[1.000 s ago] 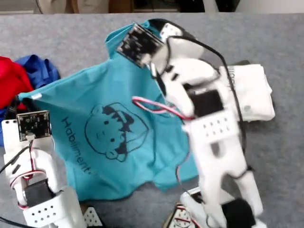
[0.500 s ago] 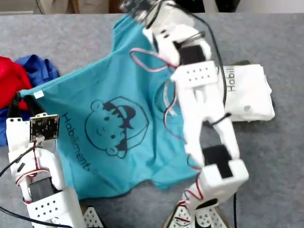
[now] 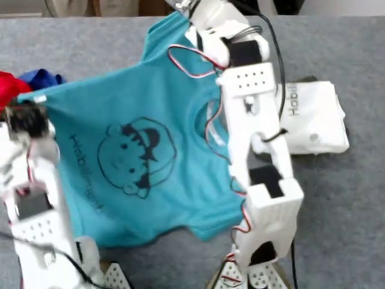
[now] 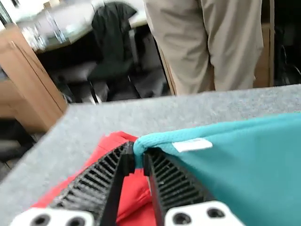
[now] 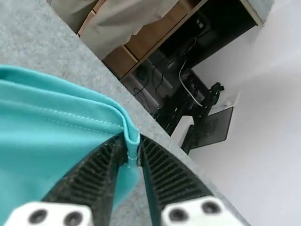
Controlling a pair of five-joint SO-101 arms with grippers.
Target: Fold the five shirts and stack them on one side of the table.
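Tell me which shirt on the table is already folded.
The white shirt, a neat rectangle at the high view's right. The teal shirt is spread open; the red shirt and blue shirt lie bunched at the left.

Dark lettering (image 3: 84, 173) running down the teal shirt (image 3: 162, 84), right beside the cartoon face (image 3: 135, 156) print. Another short line of print (image 3: 293, 100) on the folded white shirt (image 3: 316, 123), along its edge by the arm. Small white tag (image 4: 192, 145) on the teal hem, nothing legible on it.
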